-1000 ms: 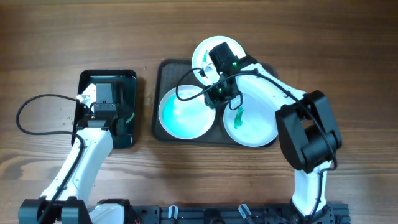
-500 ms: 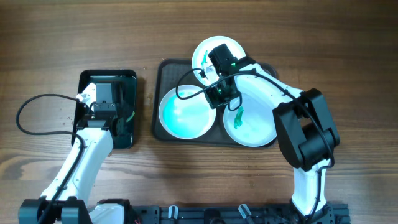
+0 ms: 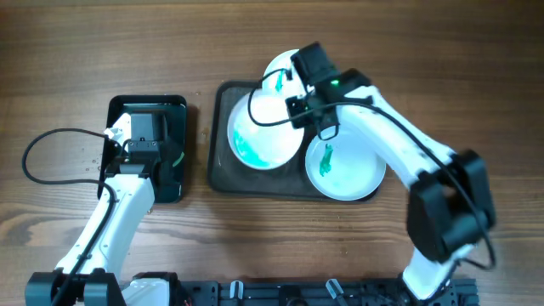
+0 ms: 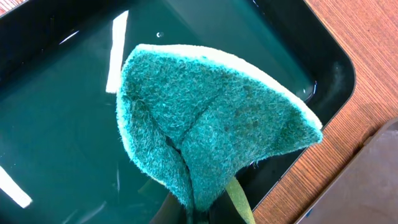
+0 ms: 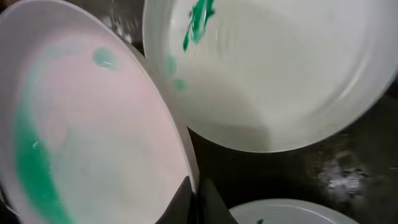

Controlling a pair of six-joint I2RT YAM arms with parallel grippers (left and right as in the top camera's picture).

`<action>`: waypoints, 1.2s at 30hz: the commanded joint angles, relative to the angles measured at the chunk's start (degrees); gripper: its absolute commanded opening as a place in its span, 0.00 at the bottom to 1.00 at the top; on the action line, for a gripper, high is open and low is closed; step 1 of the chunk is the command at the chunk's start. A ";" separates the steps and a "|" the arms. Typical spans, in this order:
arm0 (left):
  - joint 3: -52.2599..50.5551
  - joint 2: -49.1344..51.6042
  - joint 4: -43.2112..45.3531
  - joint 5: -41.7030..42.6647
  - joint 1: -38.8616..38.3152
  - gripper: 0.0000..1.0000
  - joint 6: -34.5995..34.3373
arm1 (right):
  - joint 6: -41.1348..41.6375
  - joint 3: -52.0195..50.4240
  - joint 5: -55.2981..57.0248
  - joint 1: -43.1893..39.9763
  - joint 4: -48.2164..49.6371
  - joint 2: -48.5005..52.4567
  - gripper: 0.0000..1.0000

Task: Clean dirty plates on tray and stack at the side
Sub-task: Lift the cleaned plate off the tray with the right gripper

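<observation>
A: Your right gripper (image 5: pixel 193 198) is now pinching fully closed on the rim of the lifted plate (image 5: pixel 93 130), over the left half of the tray (image 3: pixel 218 161). A second ago its jaws were standing apart at that rim.

B: And you are raising it. That plate was lying flat on the tray, and now it is tipping up on its gripped edge, with the teal smear (image 3: pixel 246 151) showing along its low side.

A: The other two are staying put. The right plate (image 3: pixel 353 174) is lying on the tray's right half with its green mark showing, and the far plate (image 3: pixel 276 70) is sitting at the tray's far edge, partly under your arm.

B: Your left gripper (image 4: pixel 200 213) is clamping the green sponge (image 4: pixel 205 124) over the black tray (image 4: pixel 56 124) of water, left of the big tray across a strip of desk (image 3: pixel 200 127). It is holding where it was.

A: So you are getting the first plate in hand. I am judging that carrying it over the far plate is coming next. Nothing is looking clean or stacked yet.

B: You are holding only a thin rim, so the tilted plate could be slipping.
</observation>
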 commanded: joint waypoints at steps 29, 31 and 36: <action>0.04 0.35 0.31 0.50 0.37 0.04 -0.74 | -56.26 1.60 77.83 24.44 24.41 -7.26 0.04; 0.04 0.35 0.31 0.50 0.37 0.04 -0.74 | -60.28 1.60 80.08 25.14 28.50 -7.26 0.04; 0.04 0.35 0.31 0.50 0.37 0.04 -0.74 | -61.92 1.60 80.06 25.73 30.62 -7.26 0.04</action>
